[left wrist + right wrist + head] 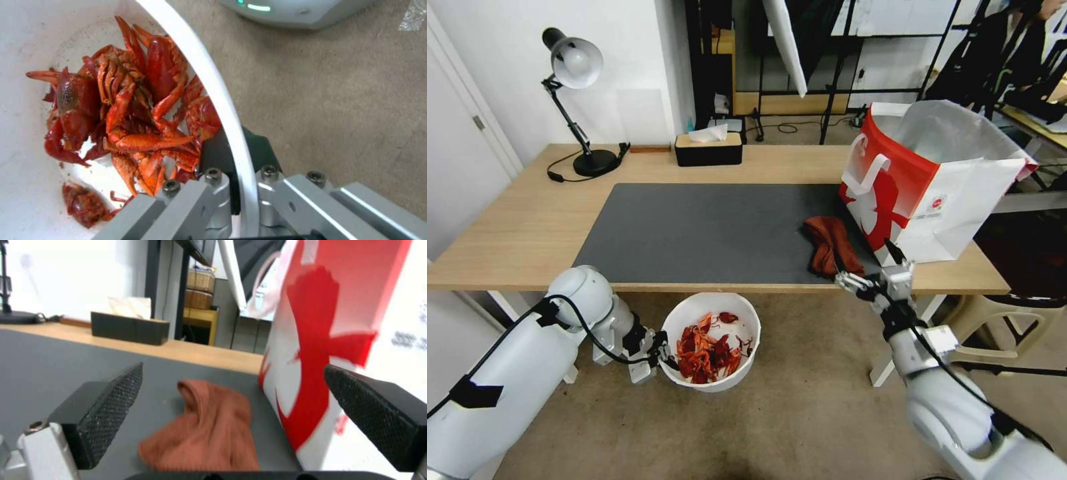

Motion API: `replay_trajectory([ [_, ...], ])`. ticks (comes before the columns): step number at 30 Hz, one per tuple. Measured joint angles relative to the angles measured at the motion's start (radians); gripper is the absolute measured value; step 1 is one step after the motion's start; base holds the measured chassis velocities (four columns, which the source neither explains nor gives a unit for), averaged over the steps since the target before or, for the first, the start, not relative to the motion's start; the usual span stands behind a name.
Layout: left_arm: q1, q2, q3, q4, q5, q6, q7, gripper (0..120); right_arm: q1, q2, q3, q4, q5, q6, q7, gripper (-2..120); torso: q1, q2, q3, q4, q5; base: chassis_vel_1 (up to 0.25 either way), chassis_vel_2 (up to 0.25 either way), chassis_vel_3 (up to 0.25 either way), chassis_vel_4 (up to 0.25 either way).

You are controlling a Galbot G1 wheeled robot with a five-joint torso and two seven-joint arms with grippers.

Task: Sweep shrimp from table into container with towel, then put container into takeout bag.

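We are gripping the container by its rim with our left claw, closed on the white edge, holding it below the surface's front edge; the shrimp are lying piled inside. Our right claw is hovering wide open and empty over the towel, which is lying on the grey mat just beside the takeout bag.
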Motion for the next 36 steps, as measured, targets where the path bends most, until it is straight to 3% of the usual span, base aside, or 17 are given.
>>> replay_trajectory([
  [8, 0.086, 0.015, -0.023, -0.129, 0.000, 0.000, 0.000, 0, -0.092, 0.107, 0.024, -0.056, -0.092, 0.115, -0.029, 100, 0.000, 0.000, 0.000, 0.0000, 0.0001, 0.000, 0.000, 0.000, 0.000],
  [13, 0.103, 0.017, -0.033, -0.155, -0.004, 0.000, 0.000, 0, -0.102, 0.122, 0.025, -0.070, -0.105, 0.139, -0.037, 100, 0.000, 0.000, 0.000, 0.0000, -0.0002, 0.000, 0.000, 0.000, 0.000],
  [16, 0.148, 0.032, -0.056, -0.219, -0.023, 0.000, 0.000, 0, -0.122, 0.152, 0.025, -0.102, -0.132, 0.193, -0.045, 100, 0.000, 0.000, 0.000, 0.0000, 0.0001, 0.000, 0.000, 0.000, 0.000],
  [20, 0.167, 0.042, -0.066, -0.249, -0.034, 0.001, 0.000, 0, -0.128, 0.164, 0.026, -0.113, -0.146, 0.210, -0.046, 100, 0.000, 0.000, 0.000, 0.0002, -0.0001, 0.000, 0.000, 0.000, 0.000],
  [24, 0.191, 0.078, -0.079, -0.327, -0.069, 0.025, 0.000, 0, -0.144, 0.190, 0.026, -0.128, -0.186, 0.244, -0.049, 100, 0.000, 0.000, 0.000, 0.0003, -0.0001, 0.000, 0.000, 0.000, 0.000],
  [25, 0.186, 0.098, -0.081, -0.354, -0.087, 0.039, 0.000, 0, -0.154, 0.194, 0.026, -0.130, -0.194, 0.255, -0.050, 100, 0.000, 0.000, 0.000, 0.0002, 0.0000, 0.000, 0.000, 0.000, 0.000],
  [27, 0.114, 0.171, -0.081, -0.396, -0.153, 0.080, 0.000, 0, -0.185, 0.206, 0.033, -0.131, -0.209, 0.293, -0.067, 100, 0.000, 0.000, 0.000, -0.0001, -0.0001, 0.000, 0.000, 0.000, 0.000],
  [28, 0.114, 0.171, -0.081, -0.396, -0.153, 0.080, 0.000, 0, -0.185, 0.206, 0.033, -0.131, -0.209, 0.293, -0.067, 100, 0.000, 0.000, 0.000, -0.0001, -0.0001, 0.000, 0.000, 0.000, 0.000],
  [30, 0.050, 0.225, -0.069, -0.403, -0.210, 0.107, 0.000, 0, -0.205, 0.216, 0.035, -0.131, -0.220, 0.309, -0.073, 100, 0.000, 0.000, 0.000, -0.0002, 0.0000, 0.000, 0.000, 0.000, 0.000],
  [32, 0.040, 0.234, -0.067, -0.403, -0.220, 0.111, 0.000, 0, -0.209, 0.218, 0.034, -0.131, -0.222, 0.311, -0.074, 100, 0.000, 0.000, 0.000, -0.0001, -0.0001, 0.000, 0.000, 0.000, 0.000],
  [34, -0.029, 0.290, -0.059, -0.402, -0.286, 0.137, 0.000, 0, -0.222, 0.227, 0.033, -0.124, -0.234, 0.315, -0.077, 100, 0.000, 0.000, 0.000, -0.0002, 0.0000, 0.000, 0.000, 0.000, 0.000],
  [36, -0.056, 0.311, -0.057, -0.398, -0.316, 0.145, 0.000, 0, -0.224, 0.228, 0.031, -0.120, -0.237, 0.315, -0.078, 100, 0.000, 0.000, 0.000, 0.0001, 0.0000, 0.000, 0.000, 0.000, 0.000],
])
